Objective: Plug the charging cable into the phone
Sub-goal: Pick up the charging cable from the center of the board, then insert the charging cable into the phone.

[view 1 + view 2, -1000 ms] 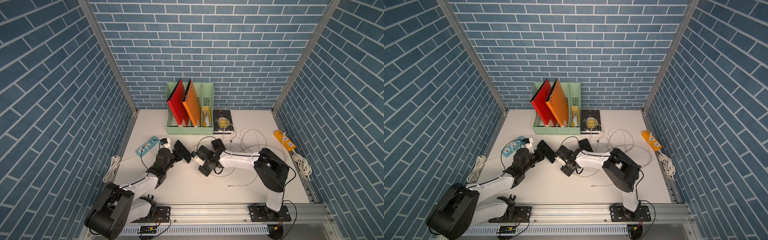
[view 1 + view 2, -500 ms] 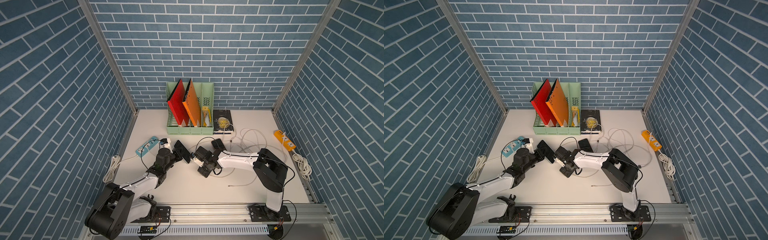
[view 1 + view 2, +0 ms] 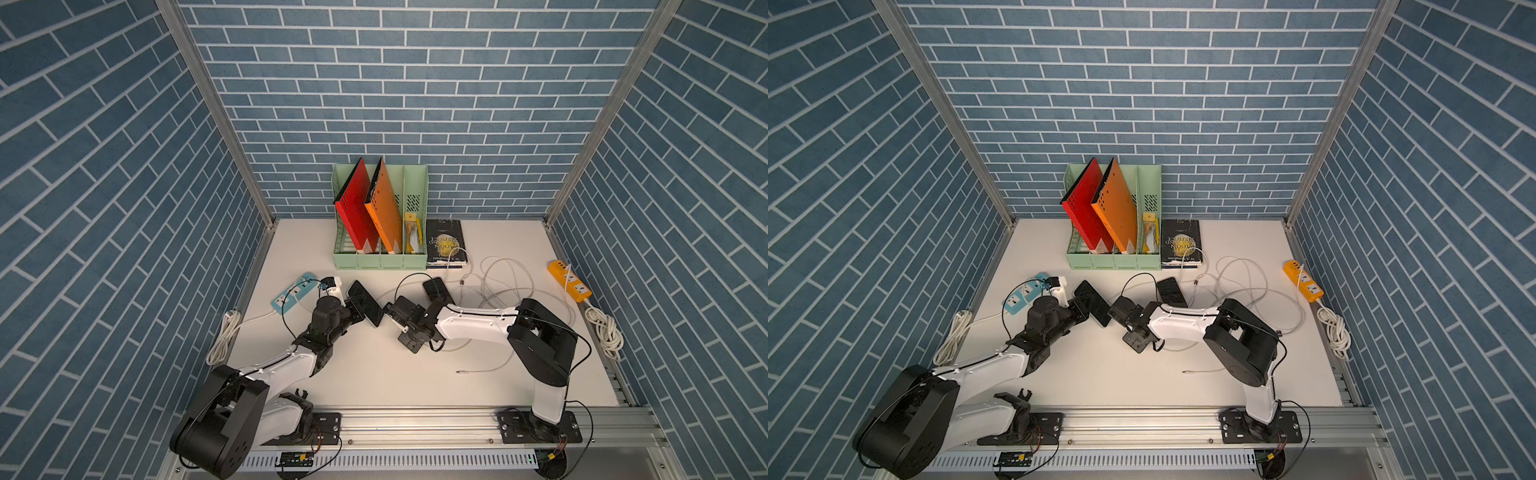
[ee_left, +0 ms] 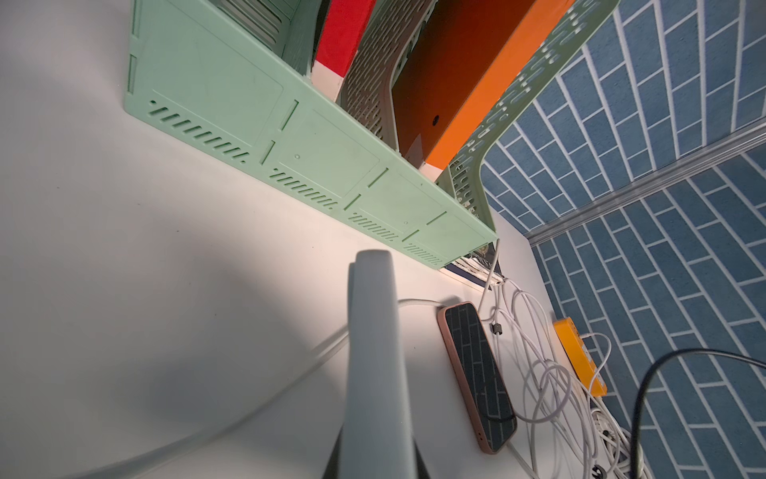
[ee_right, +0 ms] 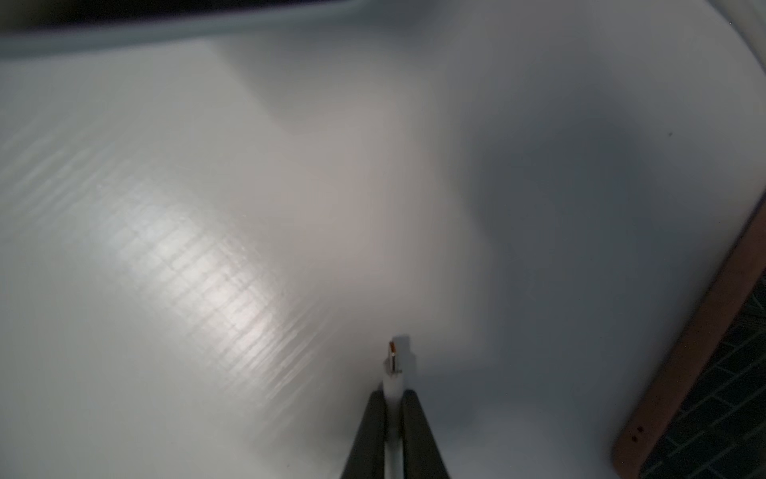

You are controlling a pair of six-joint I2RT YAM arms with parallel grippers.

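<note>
The left gripper (image 3: pixel 354 312) is clamped on one long side of the slim dark phone with a glossy screen (image 3: pixel 368 305) and holds it tilted above the white tabletop (image 3: pixel 374 374). Arm and phone sit as they did a second ago. Just beside the phone's lower end is the right gripper (image 5: pixel 391 400). Its jaws have drawn together since then and now pinch the white charging cable (image 5: pixel 393 383) just behind its metal tip, which pokes out past the fingers. This gripper has also edged slightly closer to the phone. In the right wrist view the held phone's pale edge is at the top left, apart from the tip.

Farther out, a second phone in a pinkish case (image 3: pixel 436 290) lies flat, with loose white cable loops (image 3: pixel 505 266) beside it. A light blue power strip (image 3: pixel 293 291) lies to the left and an orange power strip (image 3: pixel 570 286) to the right. Against the back wall stands a mint-green file rack (image 3: pixel 374 262) holding a leaning red folder (image 3: pixel 355 208) and a leaning orange folder (image 3: pixel 384 208). A black book (image 3: pixel 445 241) lies flat just beside the rack.
</note>
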